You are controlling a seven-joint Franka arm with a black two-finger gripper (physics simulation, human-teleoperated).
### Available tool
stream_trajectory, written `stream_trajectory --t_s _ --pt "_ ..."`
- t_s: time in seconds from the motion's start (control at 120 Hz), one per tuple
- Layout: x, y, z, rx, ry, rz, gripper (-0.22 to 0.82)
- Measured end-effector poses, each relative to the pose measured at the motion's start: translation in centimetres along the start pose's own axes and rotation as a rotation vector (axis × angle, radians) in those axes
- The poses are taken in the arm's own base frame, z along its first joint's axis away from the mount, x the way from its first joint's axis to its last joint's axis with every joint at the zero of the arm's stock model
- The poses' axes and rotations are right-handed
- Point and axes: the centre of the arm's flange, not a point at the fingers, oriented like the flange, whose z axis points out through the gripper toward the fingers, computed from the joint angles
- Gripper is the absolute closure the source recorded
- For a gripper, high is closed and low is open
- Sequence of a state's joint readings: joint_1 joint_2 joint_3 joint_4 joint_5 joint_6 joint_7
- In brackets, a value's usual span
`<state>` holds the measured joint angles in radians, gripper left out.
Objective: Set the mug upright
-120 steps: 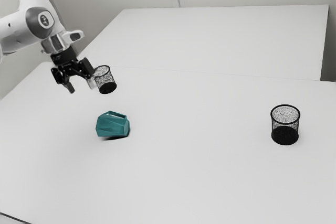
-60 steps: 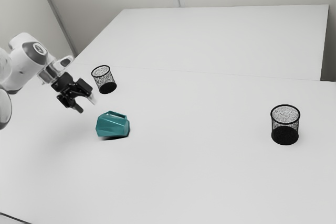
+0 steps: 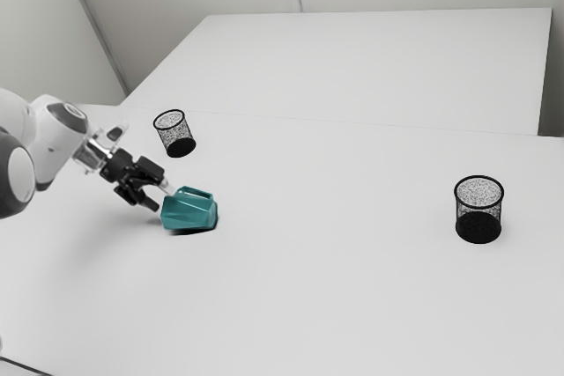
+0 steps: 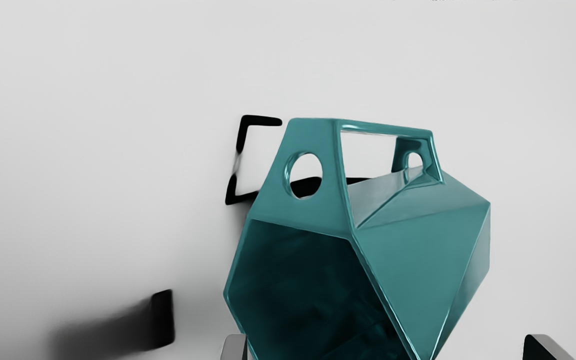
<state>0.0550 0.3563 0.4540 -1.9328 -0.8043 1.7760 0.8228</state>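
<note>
In the exterior view my gripper is low at the table's left part, its fingertips right beside the teal mug. The faceted mug lies on its side, its handle on the upper side. In the wrist view the mug has its dark open mouth facing my hand. My gripper stands open, its two fingertips wide apart with the mug's lower part between them in that picture. Whether either finger touches the mug, I cannot tell.
On the white table, a black mesh cup stands behind the mug, and a second mesh cup stands far off toward the exterior view's right. Shadows of the hand and mug fall on the tabletop.
My hand has come down and toward the exterior view's right, from above the table to the mug's side. The mug and both mesh cups have stayed in place.
</note>
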Motion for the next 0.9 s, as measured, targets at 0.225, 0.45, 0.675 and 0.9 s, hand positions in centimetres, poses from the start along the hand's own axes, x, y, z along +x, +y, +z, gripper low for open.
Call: stream_trajectory --t_s 0.225,0.45,0.675,0.9 --pt "-0.7 -0.4 1.7 -0.11 0.043 -0.004 0.0" --pt "-1.7 -1.2 2.6 -0.184 0.072 -0.017 0.01" --pt "-1.7 -1.0 3.0 -0.215 0.091 0.001 0.13" --pt "-2.0 -1.0 4.2 -0.234 0.099 0.005 0.26"
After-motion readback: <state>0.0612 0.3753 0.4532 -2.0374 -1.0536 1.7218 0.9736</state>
